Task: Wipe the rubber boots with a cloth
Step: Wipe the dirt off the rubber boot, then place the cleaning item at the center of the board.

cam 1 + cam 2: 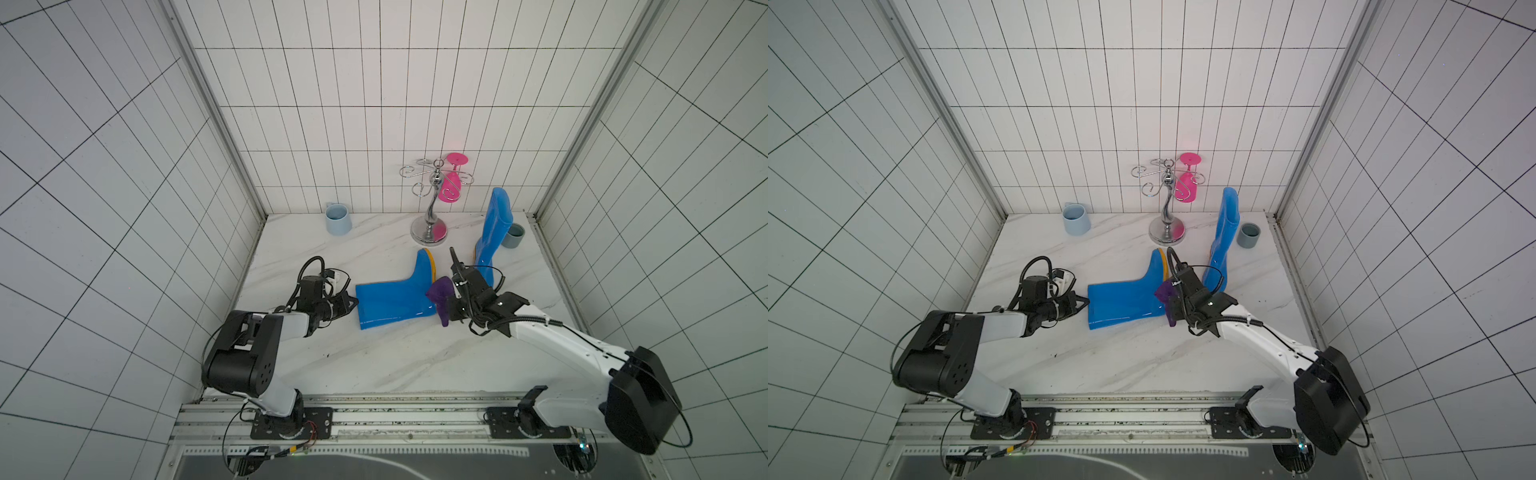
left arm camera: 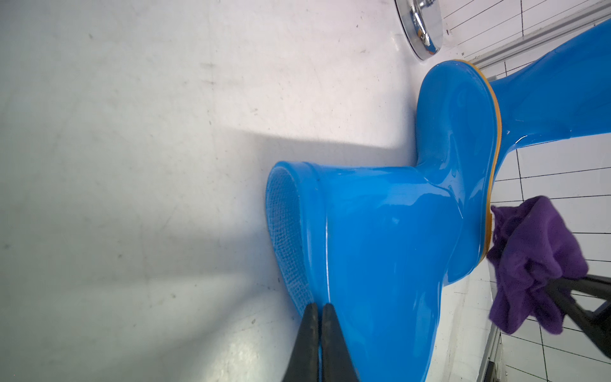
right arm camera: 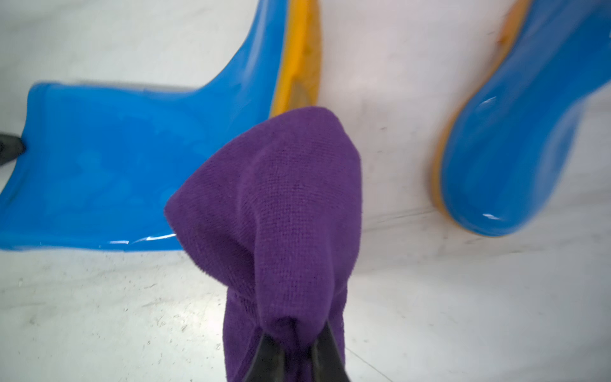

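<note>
Clutching cloth (image 3: pixel 271 205), right hand (image 3: pixel 296 334) beside heel of lying boot (image 1: pixel 390 303), left hand (image 2: pixel 320 309) pinching its cuff.

Rubber boots (image 1: pixel 395 305): glossy bright blue, soles (image 3: pixel 297 59) orange-yellow. Cloth (image 3: pixel 281 198): dark purple (fine knit texture). Desk (image 1: pixel 374 361): white marble, grey veins. Walls (image 1: pixel 374 83): white tiles, black grid. Goblet (image 1: pixel 451 189) pink; mug (image 1: pixel 337 218) pale blue, cup (image 1: pixel 514 236) grey-blue.
</note>
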`<state>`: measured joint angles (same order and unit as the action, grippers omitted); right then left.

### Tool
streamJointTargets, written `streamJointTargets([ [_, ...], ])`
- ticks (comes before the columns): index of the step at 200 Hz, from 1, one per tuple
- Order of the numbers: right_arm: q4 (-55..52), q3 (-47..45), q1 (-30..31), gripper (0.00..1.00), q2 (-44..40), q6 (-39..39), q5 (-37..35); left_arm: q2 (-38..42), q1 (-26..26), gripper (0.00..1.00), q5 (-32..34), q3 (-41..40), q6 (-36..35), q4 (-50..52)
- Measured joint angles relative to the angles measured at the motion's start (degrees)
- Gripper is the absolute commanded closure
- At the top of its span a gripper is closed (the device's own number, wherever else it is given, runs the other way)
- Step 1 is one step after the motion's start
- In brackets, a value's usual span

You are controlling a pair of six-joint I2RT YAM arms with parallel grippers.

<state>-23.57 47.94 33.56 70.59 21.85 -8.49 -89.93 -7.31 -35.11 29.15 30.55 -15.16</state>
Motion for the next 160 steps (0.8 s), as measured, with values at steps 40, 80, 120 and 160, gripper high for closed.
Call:
streamJointTargets([
  [40, -2.27, -2.82, -10.19, 1.00, -7.91, 0.15, 0.02, 1.09, 0.00, 1.00, 0.09, 0.00, 0.00, 0.85],
  [80, -4.00, -4.00, -16.65, 1.00, -6.43, 1.55, 1.88, 1.70, 0.13, 1.00, 0.55, 0.00, 0.00, 1.29],
  [120, -2.78, -8.66, -22.88, 1.00, -5.55, 4.59, 5.57, 2.10, 0.13, 1.00, 0.63, 0.00, -0.02, 1.49],
  [160, -1.33, -14.23, -25.49, 1.00, -8.87, 8.74, 6.95, 2.12, 0.13, 1.00, 0.72, 0.00, -0.04, 1.68],
])
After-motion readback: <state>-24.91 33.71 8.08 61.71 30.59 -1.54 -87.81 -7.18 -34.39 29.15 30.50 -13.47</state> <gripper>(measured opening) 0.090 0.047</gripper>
